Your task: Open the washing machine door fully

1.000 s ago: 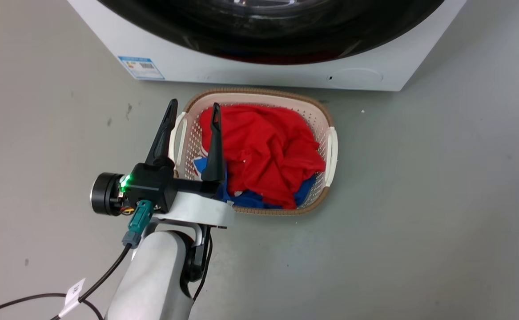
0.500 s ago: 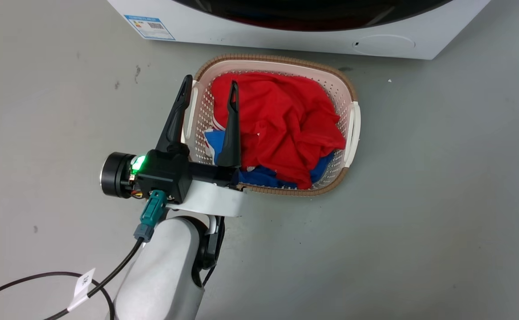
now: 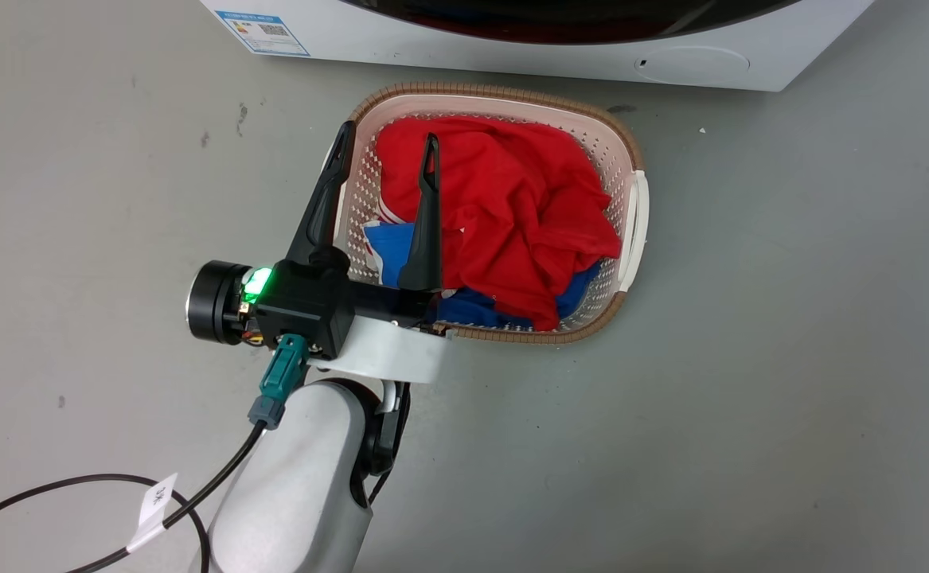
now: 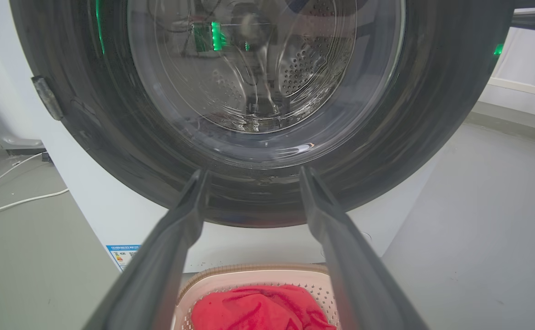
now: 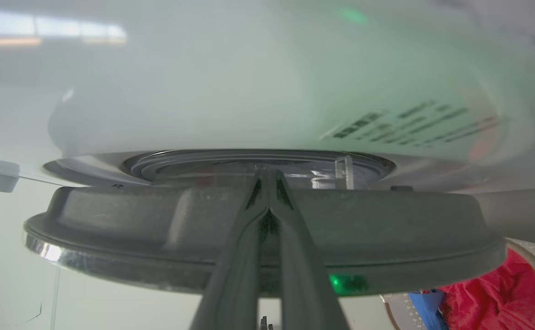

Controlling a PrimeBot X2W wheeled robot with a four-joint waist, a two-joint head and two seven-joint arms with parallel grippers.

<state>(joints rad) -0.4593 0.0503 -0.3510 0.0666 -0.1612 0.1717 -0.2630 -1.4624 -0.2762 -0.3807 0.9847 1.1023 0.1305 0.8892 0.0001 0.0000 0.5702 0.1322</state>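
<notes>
Left claw (image 3: 388, 131) spread wide, empty, over pale plastic basket (image 3: 504, 98) — right claw (image 5: 267, 176) pinched closed at round black washing machine door (image 5: 111, 215).

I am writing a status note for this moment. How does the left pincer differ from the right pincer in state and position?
The left pincer is open, fingers spread wide; the right pincer is shut, fingertips together. The left pincer hangs over the left side of the laundry basket, apart from the washing machine door; the right pincer's tips are at that door's dark rim, contact unclear. Both have two long dark fingers.
</notes>
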